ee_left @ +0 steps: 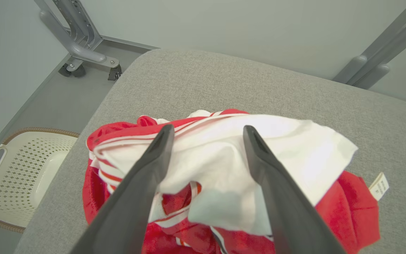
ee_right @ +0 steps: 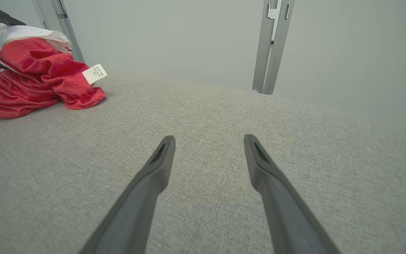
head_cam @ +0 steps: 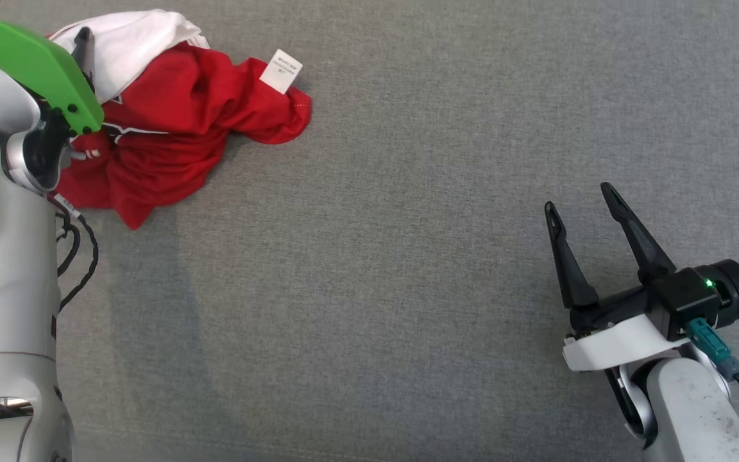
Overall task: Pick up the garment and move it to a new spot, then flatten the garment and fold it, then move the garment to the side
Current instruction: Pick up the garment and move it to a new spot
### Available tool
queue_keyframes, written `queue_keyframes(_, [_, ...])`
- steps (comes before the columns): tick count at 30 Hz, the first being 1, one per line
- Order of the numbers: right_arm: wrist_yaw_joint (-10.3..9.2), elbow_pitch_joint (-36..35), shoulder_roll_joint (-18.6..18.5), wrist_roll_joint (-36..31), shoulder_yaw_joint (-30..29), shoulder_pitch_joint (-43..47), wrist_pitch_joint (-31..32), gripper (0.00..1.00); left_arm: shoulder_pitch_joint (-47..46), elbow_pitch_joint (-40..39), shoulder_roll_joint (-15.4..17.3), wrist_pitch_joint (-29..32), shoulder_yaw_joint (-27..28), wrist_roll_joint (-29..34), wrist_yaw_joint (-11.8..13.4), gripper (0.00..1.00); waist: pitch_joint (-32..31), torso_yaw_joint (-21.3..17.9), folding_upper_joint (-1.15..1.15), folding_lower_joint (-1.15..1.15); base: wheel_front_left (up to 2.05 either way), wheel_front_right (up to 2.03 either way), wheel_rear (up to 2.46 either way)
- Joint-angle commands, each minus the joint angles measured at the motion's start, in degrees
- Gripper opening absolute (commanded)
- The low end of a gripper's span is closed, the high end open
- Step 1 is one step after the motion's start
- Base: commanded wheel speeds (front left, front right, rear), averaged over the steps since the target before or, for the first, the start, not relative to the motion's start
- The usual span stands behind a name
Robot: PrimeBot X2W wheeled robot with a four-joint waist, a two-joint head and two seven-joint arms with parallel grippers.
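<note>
The garment (head_cam: 170,122) is a crumpled red and white heap at the far left of the grey padded table (head_cam: 408,269), with a white label (head_cam: 281,70) sticking out on its right. In the left wrist view my left gripper (ee_left: 206,130) stands open just over the garment (ee_left: 294,155), its fingers straddling the white cloth; I cannot tell whether they touch it. One left finger (head_cam: 83,45) shows beside the green arm cover. My right gripper (head_cam: 577,197) is open and empty at the lower right, far from the garment (ee_right: 30,77), hovering over bare table (ee_right: 209,137).
A white perforated laundry basket (ee_left: 23,169) sits on the floor beyond the table's left edge. Grey metal frame legs (ee_left: 79,46) stand behind the table, another post (ee_right: 273,46) at the far edge. Broad bare fabric lies between the garment and the right gripper.
</note>
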Motion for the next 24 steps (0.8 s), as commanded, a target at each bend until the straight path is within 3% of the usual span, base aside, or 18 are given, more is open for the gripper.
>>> queue_keyframes(1, [0.01, -0.42, -0.22, -0.39, -0.14, -1.15, -0.17, 1.0, -1.08, 1.82, 0.71, 0.64, -0.14, 0.07, -0.6, 1.0, 3.17, -2.61, 0.0, -0.01, 0.0, 0.0, 0.0])
queue_keyframes(8, [0.01, -0.9, -0.1, -1.06, -0.68, -1.88, -0.17, 1.0, -2.11, 9.88, 0.12, 2.26, -2.02, -1.65, -3.29, 1.0, 5.08, -2.87, 0.0, -0.01, 0.0, 0.0, 0.0])
queue_keyframes(9, [0.01, -0.94, -0.07, -1.18, -0.63, -1.93, -0.17, 1.0, -2.33, 10.31, 0.27, 1.48, -2.57, -1.42, -3.62, 0.49, 5.22, -2.69, 0.0, -0.01, 0.0, 0.0, 0.0])
queue_keyframes(10, [0.01, -0.97, -0.08, -1.21, -0.62, -1.98, -0.17, 1.0, -2.5, 10.62, 0.2, 0.6, -2.9, -1.24, -3.65, 0.06, 5.29, -2.49, 0.0, -0.01, 0.0, 0.0, 0.0])
queue_keyframes(11, [0.01, -0.94, -0.08, -1.25, -0.54, -2.02, -0.17, 1.0, -2.68, 11.04, -0.05, -0.58, -3.17, -1.19, -3.74, 0.0, 5.29, -2.22, 0.0, -0.01, 0.0, 0.0, 0.0])
queue_keyframes(18, [0.01, 0.06, -0.37, -1.43, 0.71, -2.12, -0.17, 1.0, -4.85, 9.35, 0.67, -11.93, -4.99, -2.45, -4.38, 0.0, 3.19, -1.18, 0.0, -0.01, 0.0, 0.0, 0.0])
queue_keyframes(22, [0.01, 0.85, 0.28, -0.94, 0.82, -1.43, -0.17, 1.0, -5.06, 3.18, 0.64, -17.46, -11.54, -5.23, -4.45, 0.0, 0.49, -0.89, 0.0, -0.01, 0.0, 0.0, 0.0])
queue_keyframes(24, [0.01, 1.14, 0.65, -0.82, 1.11, -1.05, -0.17, 1.0, -4.44, -0.85, 2.51, -20.07, -15.75, -6.83, -4.44, 0.0, -0.99, -1.0, 0.0, -0.01, 0.0, 0.0, 0.0])
